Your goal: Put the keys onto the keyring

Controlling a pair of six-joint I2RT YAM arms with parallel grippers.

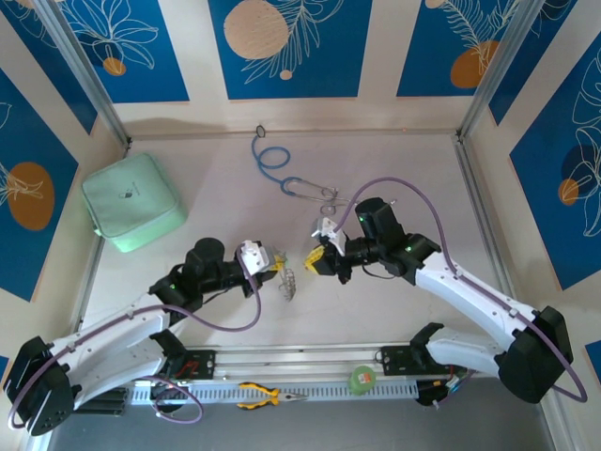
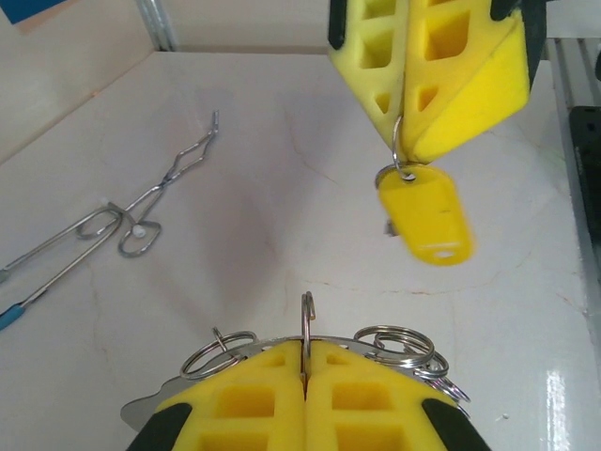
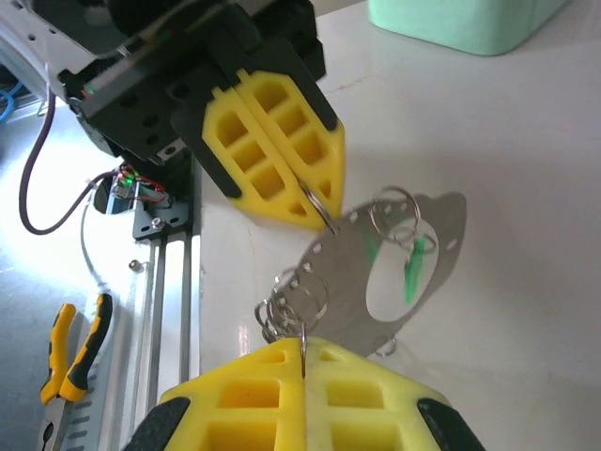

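Mint pouch (image 1: 131, 202), stethoscope (image 1: 282, 174) — yellow pliers (image 1: 266, 396), green disc (image 1: 362, 379)

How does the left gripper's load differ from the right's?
The left gripper pinches one ring on the keyring, a silvery plate edged with many rings; the right gripper pinches the single ring of the yellow key. The keyring spreads flat; the yellow key dangles. Both grippers are shut.

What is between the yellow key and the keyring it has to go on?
Nothing visible. The yellow key hangs from the right gripper, which is shut on its small ring. The keyring sits pinched in the left gripper. Between them is just open air above the table.
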